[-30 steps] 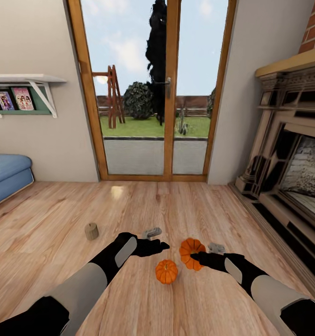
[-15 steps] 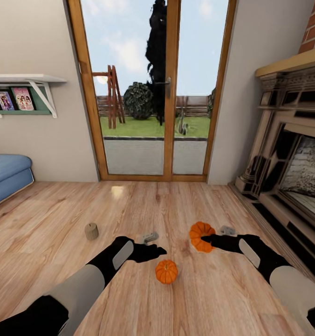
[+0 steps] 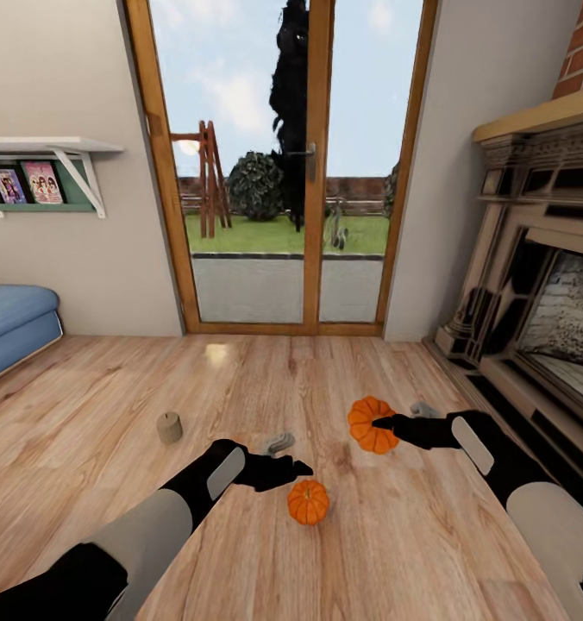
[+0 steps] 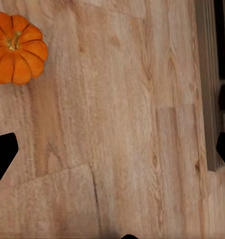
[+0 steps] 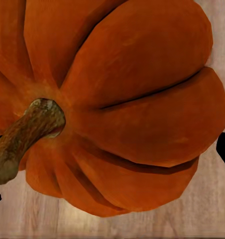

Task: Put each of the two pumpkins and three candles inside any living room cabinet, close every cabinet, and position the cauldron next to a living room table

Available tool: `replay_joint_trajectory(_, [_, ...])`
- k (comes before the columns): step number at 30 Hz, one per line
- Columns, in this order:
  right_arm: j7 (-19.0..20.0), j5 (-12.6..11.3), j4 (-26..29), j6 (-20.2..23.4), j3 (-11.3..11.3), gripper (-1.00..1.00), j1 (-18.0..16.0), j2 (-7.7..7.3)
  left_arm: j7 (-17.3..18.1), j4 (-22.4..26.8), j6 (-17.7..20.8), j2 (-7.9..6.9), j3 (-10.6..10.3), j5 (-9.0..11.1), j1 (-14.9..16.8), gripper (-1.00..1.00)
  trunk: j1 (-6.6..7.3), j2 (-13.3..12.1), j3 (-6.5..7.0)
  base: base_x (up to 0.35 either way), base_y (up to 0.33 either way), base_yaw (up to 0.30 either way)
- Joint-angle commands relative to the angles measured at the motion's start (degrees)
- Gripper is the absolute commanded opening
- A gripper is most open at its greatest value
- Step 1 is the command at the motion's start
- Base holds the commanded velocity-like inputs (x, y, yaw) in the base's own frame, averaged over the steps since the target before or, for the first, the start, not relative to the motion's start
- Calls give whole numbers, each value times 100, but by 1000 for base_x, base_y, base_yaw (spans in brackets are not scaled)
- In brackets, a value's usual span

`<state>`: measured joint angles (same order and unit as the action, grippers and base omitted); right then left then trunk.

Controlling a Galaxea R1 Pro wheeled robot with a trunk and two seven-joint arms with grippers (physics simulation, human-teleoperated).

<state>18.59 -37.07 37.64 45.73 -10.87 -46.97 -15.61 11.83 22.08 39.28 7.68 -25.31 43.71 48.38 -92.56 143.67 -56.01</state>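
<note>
Right hand [image 3: 379, 423] clamped on one pumpkin [image 3: 368, 424] — left hand [image 3: 302, 469], fingers apart, above the other pumpkin [image 3: 308, 502].

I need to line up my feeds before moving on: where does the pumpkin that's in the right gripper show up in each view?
Head view: the held pumpkin is right of centre, at the right gripper, above the floor.
Left wrist view: not in it; the pumpkin there is the loose pumpkin on the floor.
Right wrist view: it is seen close up, stem toward the left edge.
Shared landmark: the wooden floor.
</note>
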Motion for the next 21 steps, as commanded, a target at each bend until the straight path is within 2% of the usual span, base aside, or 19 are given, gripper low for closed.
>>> replay_joint_trajectory(1, [27, 79, 26, 34, -18, -100, -4, -6, 15, -2, 7, -3, -18, -15, 5, 100, 1, 2, -6, 0, 0, 0])
replay_joint_trajectory(7, [12, 92, 191, 164, 5, -100, 4, -32, -6, -373, -18, 5, -23, -26, 13, 100, 1, 2, -6, 75, 16, 0])
replay_joint_trajectory(9, [8, 93, 196, 164, 3, -100, 4, -151, -8, -476, -30, 9, -24, -26, 13, 100, 1, 2, -6, 293, 42, 0])
replay_joint_trajectory(11, [22, 93, 199, 151, -4, -100, 4, -422, -5, -661, -44, 20, -27, -23, 14, 100, 1, 2, -6, 320, 14, 0])
replay_joint_trajectory(21, [5, 106, 200, 163, -44, -100, 10, -478, 43, -687, -31, 22, -33, -19, 57, 100, 1, 2, -6, 332, 1, 0])
